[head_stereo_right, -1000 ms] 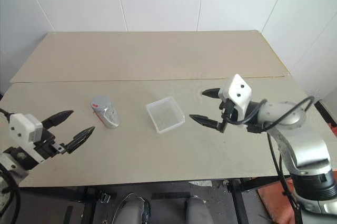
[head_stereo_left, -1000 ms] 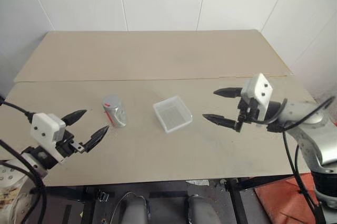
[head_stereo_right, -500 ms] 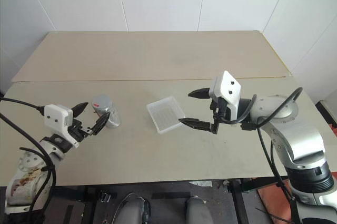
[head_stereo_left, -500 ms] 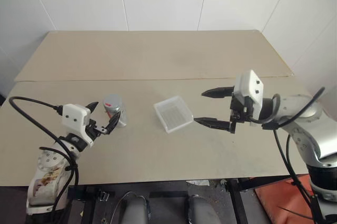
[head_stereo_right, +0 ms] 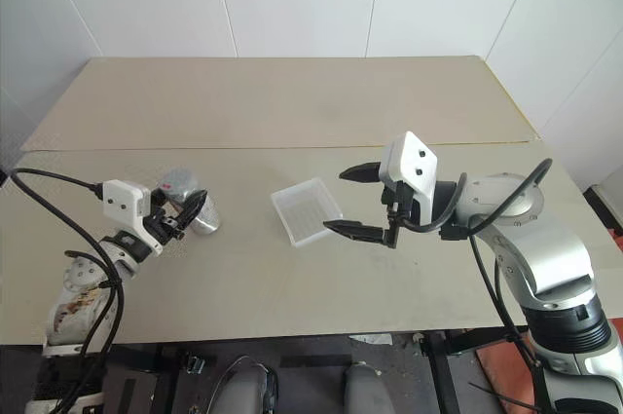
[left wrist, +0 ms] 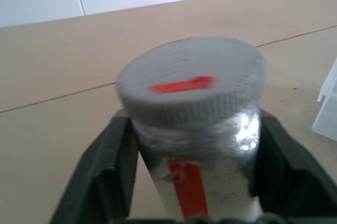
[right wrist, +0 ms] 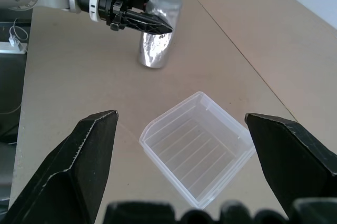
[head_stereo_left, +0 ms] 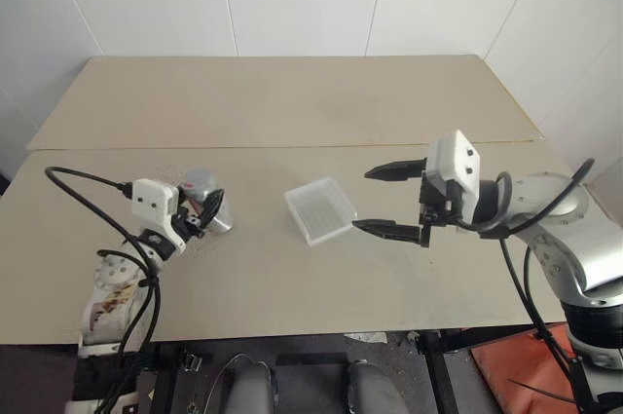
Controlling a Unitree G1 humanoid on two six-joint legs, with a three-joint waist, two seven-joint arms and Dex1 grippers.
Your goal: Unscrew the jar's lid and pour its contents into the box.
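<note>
My left gripper (left wrist: 192, 182) clamps the small silver jar (left wrist: 202, 182); its grey ridged screw lid (left wrist: 190, 84) is still on. My right gripper (head_stereo_left: 387, 201) hangs wide open beside the empty translucent white box (head_stereo_left: 319, 209), so unscrewing and pouring remain.

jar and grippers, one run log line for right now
left gripper: shut on jar | lid: on | right gripper: open, over box | box: empty | stage: jar gripped

Lighting was bright and even, with only soft shadows on the table (head_stereo_left: 292, 112). The jar (left wrist: 202, 145) looked blurry up close, with glare spots on its side.
</note>
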